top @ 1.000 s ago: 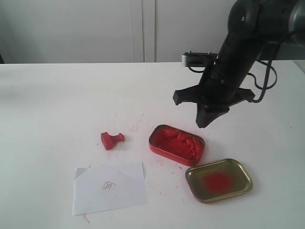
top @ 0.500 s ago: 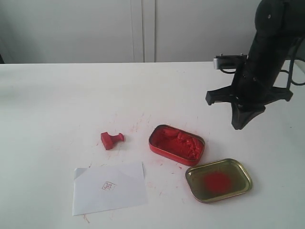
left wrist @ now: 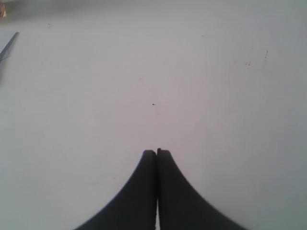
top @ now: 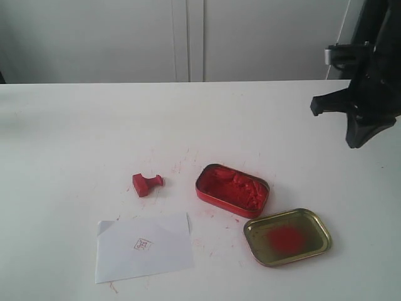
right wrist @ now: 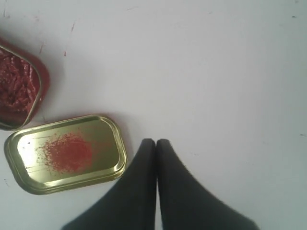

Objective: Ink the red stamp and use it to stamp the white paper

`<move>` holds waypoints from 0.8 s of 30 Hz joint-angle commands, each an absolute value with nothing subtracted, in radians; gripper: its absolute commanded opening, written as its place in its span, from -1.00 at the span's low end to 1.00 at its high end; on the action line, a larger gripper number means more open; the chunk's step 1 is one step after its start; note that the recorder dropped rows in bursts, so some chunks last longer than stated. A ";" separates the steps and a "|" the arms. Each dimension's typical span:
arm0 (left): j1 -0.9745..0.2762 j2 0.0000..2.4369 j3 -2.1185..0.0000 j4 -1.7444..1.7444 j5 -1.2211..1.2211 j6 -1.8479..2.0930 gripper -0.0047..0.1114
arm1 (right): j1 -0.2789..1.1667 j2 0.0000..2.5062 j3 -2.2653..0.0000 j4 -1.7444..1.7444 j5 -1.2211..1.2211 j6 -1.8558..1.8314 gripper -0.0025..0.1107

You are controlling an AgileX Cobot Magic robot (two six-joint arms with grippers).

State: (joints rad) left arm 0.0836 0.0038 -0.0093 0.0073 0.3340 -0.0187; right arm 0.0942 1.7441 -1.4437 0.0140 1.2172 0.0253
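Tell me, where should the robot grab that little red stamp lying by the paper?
Probably the short knob handle of the red stamp, coming from above and pinching across it. The stamp lies tipped over, handle pointing toward the ink tin, so the square base stays free for inking.

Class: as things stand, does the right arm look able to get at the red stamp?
Probably yes. The red stamp lies uncovered on the table; the right gripper hangs shut and empty far to the right, so it must cross above the open ink tin and open first.
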 commanded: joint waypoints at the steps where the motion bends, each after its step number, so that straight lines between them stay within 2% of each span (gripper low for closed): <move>1: 0.088 0.000 0.000 0.008 0.340 -0.020 -0.92 | 0.046 1.695 -1.440 0.000 1.221 0.031 -0.96; 8: 0.088 0.000 0.000 0.008 0.340 -0.020 -0.92 | 0.030 1.576 -1.348 0.000 1.221 0.031 -0.96; 24: 0.088 0.000 0.000 0.008 0.340 -0.020 -0.92 | 0.030 1.125 -1.067 0.000 1.155 0.031 -0.96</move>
State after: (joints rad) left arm 0.0836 0.0038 -0.0093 0.0073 0.3340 -0.0187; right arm 0.0394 1.1759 -1.0928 0.0000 1.1842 0.0253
